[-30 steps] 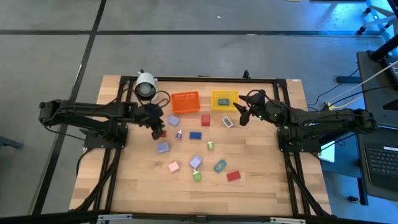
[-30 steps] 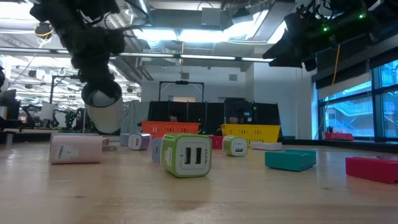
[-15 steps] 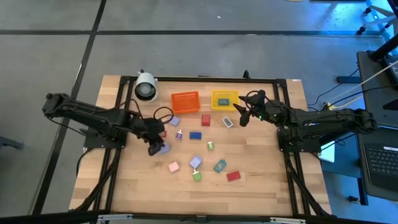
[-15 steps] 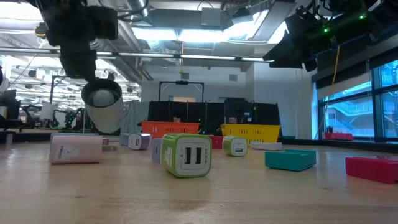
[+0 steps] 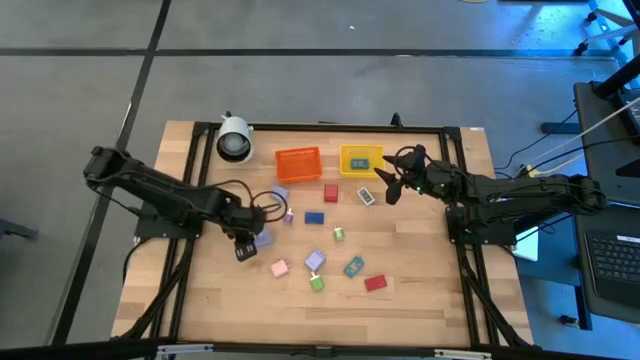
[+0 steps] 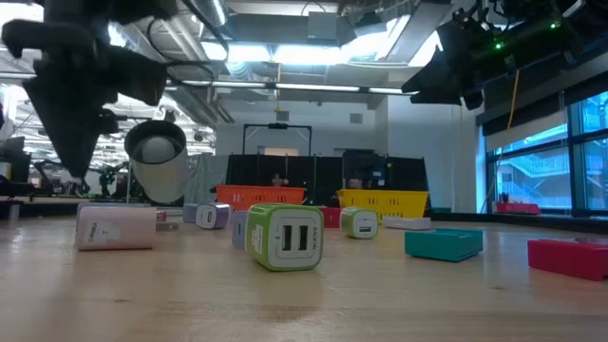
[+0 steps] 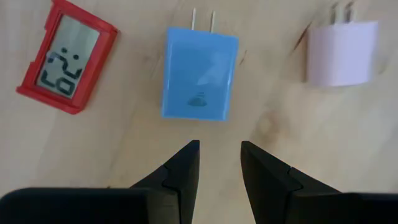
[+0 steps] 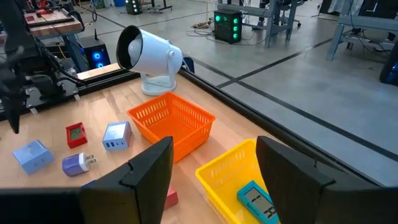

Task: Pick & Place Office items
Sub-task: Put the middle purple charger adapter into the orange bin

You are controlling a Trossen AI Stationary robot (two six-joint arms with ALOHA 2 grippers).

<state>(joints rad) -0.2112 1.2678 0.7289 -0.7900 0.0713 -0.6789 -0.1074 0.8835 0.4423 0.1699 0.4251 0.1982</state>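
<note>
Small office items lie scattered on the wooden table. My left gripper points down, open by a narrow gap, with nothing between its fingers. It hovers just short of a light-blue charger lying flat, prongs away from it. Beside that charger lie a red clock and a lilac charger. From above, my left gripper is left of centre, next to the blue charger. My right gripper hangs open and empty near the yellow bin.
An orange bin and a white camera-like cylinder stand at the far edge. More items lie mid-table: a pink block, a green charger, a teal block and a red one. Bare wood lies along the near edge.
My left gripper has moved toward the table's near edge and come down, tipping more steeply downward, from beside the red clock to just short of the light-blue charger. Its finger gap looks unchanged. No item has moved.
</note>
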